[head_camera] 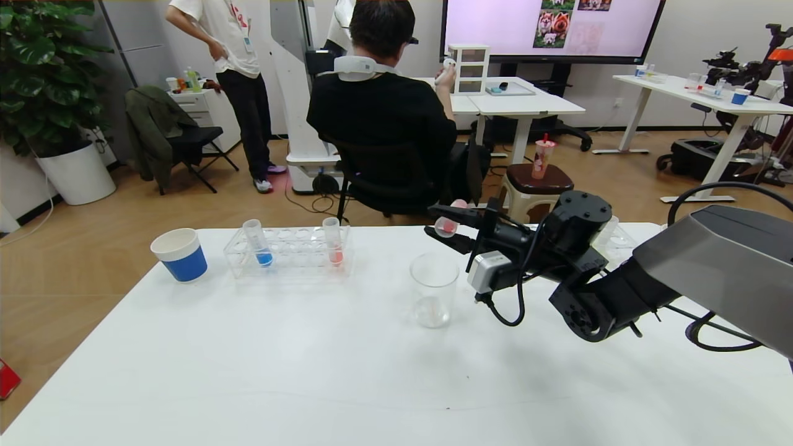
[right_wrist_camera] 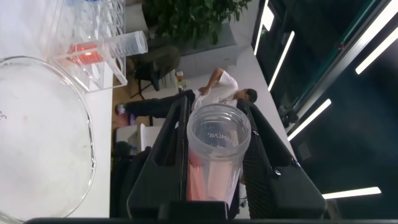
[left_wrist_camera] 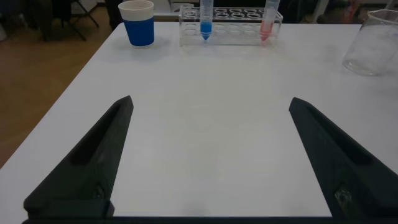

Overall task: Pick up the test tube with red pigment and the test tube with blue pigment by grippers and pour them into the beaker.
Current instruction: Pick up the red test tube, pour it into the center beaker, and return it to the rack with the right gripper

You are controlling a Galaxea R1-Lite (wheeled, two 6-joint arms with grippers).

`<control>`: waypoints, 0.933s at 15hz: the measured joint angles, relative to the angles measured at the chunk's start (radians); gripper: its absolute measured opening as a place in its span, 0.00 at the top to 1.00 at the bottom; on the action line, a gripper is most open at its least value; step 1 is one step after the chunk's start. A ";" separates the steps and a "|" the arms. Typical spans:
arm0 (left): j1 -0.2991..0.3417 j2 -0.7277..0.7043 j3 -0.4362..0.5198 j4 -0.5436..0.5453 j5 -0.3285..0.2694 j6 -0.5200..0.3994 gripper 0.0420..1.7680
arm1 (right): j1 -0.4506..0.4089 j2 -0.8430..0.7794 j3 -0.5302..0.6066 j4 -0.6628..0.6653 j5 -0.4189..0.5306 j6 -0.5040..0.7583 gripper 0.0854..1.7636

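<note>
right pincer [head_camera: 447, 230] was clamped shut on the test tube with red pigment [head_camera: 445, 227], tube lying near horizontal between the black fingers, its long axis running across the pincer's fingers; the head view shows the rounded pink end poking out from between the fingers, while the right wrist view looks straight down the tube's open mouth [right_wrist_camera: 218, 132], red liquid pooled along the lower wall.

the beaker [head_camera: 433, 288] stood just below and slightly nearer the robot than the fingertips, upright on the desk [head_camera: 310, 371], mouth open upward. judged: the tube's end hung above and just beyond the beaker's far rim, not clearly over the opening, so a pour would call for a small pull-back toward the robot and a tilt of the open mouth down. which end would lead over the rim was hard to fix from the head view.

farther out to the pincer's left, the clear rack [head_camera: 288, 251] held the test tube with blue pigment [head_camera: 257, 243] and a second red tube [head_camera: 333, 241], both upright. beyond the rack, a blue paper cup [head_camera: 179, 254].

left pincer [left_wrist_camera: 208, 162] stood wide open with nothing in it, low over the desk, and farther from the blue tube than the right arm was.

hidden: the beaker's contents were unclear, and the left arm itself was out of the head view.
</note>
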 joint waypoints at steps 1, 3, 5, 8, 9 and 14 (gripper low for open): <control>0.000 0.000 0.000 0.000 0.000 0.000 0.01 | 0.000 0.005 -0.002 0.002 0.000 -0.028 0.75; 0.000 0.000 0.000 0.000 0.000 0.000 0.01 | -0.004 0.017 -0.005 0.001 0.000 -0.079 0.75; 0.000 0.000 0.000 0.000 0.000 0.000 0.01 | -0.008 0.031 -0.005 -0.001 -0.001 -0.126 0.75; 0.000 0.000 0.000 0.000 0.000 0.000 0.01 | -0.011 0.049 -0.006 -0.004 -0.001 -0.183 0.75; 0.000 0.000 0.000 0.000 0.000 0.000 0.01 | -0.012 0.053 -0.006 -0.004 -0.001 -0.201 0.75; 0.000 0.000 0.000 0.000 0.000 0.000 0.01 | -0.010 0.066 -0.013 -0.001 -0.001 -0.295 0.75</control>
